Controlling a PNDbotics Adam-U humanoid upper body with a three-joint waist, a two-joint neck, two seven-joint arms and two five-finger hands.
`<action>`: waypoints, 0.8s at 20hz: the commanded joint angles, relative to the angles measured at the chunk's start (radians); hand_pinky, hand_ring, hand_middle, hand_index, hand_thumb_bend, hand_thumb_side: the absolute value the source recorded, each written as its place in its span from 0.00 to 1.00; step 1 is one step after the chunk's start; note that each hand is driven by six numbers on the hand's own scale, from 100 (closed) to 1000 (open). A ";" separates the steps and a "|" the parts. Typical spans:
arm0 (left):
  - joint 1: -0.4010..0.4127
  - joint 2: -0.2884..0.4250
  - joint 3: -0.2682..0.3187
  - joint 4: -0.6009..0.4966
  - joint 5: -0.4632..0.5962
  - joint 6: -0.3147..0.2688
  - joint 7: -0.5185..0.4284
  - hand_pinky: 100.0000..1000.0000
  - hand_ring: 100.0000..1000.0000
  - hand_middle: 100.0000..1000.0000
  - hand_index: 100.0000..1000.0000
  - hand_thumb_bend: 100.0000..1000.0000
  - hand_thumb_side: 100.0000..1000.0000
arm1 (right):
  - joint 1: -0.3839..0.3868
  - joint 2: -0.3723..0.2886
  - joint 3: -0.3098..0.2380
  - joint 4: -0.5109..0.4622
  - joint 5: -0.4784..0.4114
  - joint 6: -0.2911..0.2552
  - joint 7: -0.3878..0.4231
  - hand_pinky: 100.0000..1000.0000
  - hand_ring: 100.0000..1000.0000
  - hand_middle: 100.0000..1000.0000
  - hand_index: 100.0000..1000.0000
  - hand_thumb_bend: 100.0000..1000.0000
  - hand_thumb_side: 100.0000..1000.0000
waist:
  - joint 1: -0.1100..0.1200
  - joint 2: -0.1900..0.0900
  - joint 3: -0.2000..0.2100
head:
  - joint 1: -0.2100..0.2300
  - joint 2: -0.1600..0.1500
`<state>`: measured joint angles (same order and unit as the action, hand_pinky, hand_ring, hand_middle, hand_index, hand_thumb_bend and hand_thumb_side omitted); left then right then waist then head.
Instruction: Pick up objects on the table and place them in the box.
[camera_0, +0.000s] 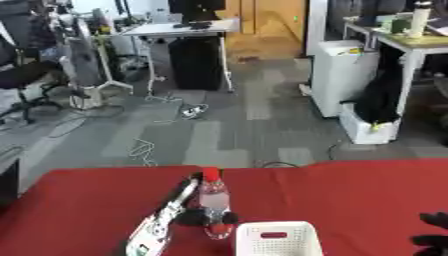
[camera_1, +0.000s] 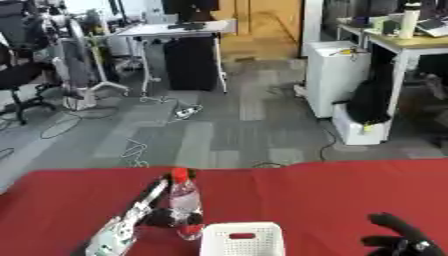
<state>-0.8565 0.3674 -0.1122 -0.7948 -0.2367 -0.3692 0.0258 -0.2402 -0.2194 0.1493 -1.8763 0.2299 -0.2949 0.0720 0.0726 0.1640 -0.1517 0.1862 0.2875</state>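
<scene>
Clear plastic bottle w/ red cap (camera_0: 213, 200) upright on red tablecloth (camera_0: 350, 195), left hand (camera_1: 162, 218) open right by it. White perforated plastic box (camera_0: 275, 239) just right of it, looks empty inside. Right hand (camera_1: 402, 240) idle at lower right, fingers relaxed.

White desk (camera_0: 179, 28) at the far back is the anchor — a black cabinet (camera_0: 194, 62) stands under it, and a power strip with loose white cables (camera_0: 188, 111) lies on the grey carpet in front of it. Left of it: a black office chair (camera_1: 19, 82) and a white stand (camera_1: 83, 75). Right of it: a white cabinet (camera_1: 334, 77), then a wooden desk (camera_1: 411, 42) with a pale bottle (camera_1: 408, 20) on top — a black bag (camera_1: 372, 102) hangs below.
</scene>
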 joint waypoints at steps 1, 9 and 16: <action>-0.022 0.006 0.009 -0.005 -0.008 0.000 0.004 0.71 0.78 0.77 0.89 0.93 0.52 | -0.014 -0.002 -0.004 -0.011 -0.006 -0.003 0.004 0.55 0.66 0.82 0.93 0.00 0.45 | -0.002 -0.013 -0.002 | 0.010 -0.013; -0.007 -0.010 0.012 0.004 -0.003 -0.002 0.024 0.71 0.77 0.76 0.88 0.87 0.50 | -0.020 0.002 -0.003 -0.014 -0.013 -0.003 0.006 0.55 0.66 0.82 0.93 0.00 0.45 | -0.005 -0.002 -0.013 | 0.014 -0.016; 0.005 -0.023 0.022 0.016 -0.006 0.004 0.080 0.45 0.52 0.52 0.71 0.56 0.13 | -0.028 0.009 -0.003 -0.019 -0.024 -0.001 0.008 0.55 0.66 0.82 0.93 0.00 0.46 | -0.008 0.013 -0.023 | 0.021 -0.021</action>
<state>-0.8445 0.3364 -0.0963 -0.7761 -0.2368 -0.3674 0.0936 -0.2546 -0.2100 0.1492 -1.8771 0.2122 -0.2950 0.0763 0.0692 0.1862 -0.1725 0.1946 0.2785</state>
